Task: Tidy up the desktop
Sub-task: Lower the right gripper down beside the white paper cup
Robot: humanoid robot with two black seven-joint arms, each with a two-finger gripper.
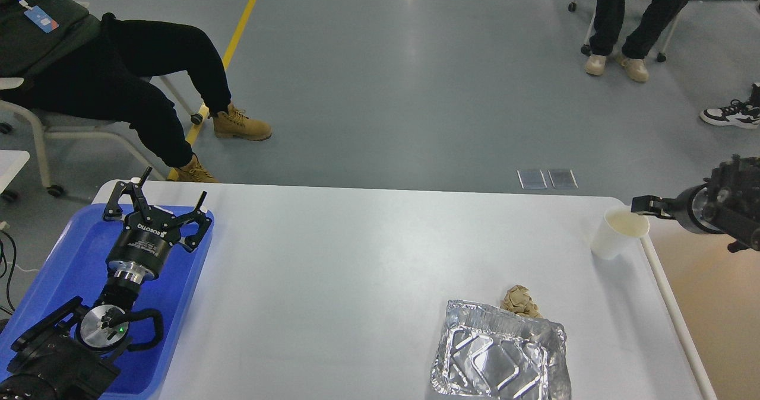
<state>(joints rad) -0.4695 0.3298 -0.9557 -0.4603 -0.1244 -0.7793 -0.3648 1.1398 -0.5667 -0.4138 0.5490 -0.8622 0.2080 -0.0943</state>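
Observation:
The white desktop (356,281) carries a white paper cup (616,237) at the far right, a crumpled brown paper ball (518,300) and a crushed foil tray (502,358) at the front right. My left gripper (159,201) is open and empty above the far end of the blue tray (65,257). My right gripper (644,205) comes in from the right, side-on, with its tip just over the cup's right rim. Its two fingers cannot be told apart.
A beige white-rimmed bin (665,293) stands against the table's right edge. A seated person's legs and boots (237,124) are close behind the far left corner. Another seated person (629,20) is farther back right.

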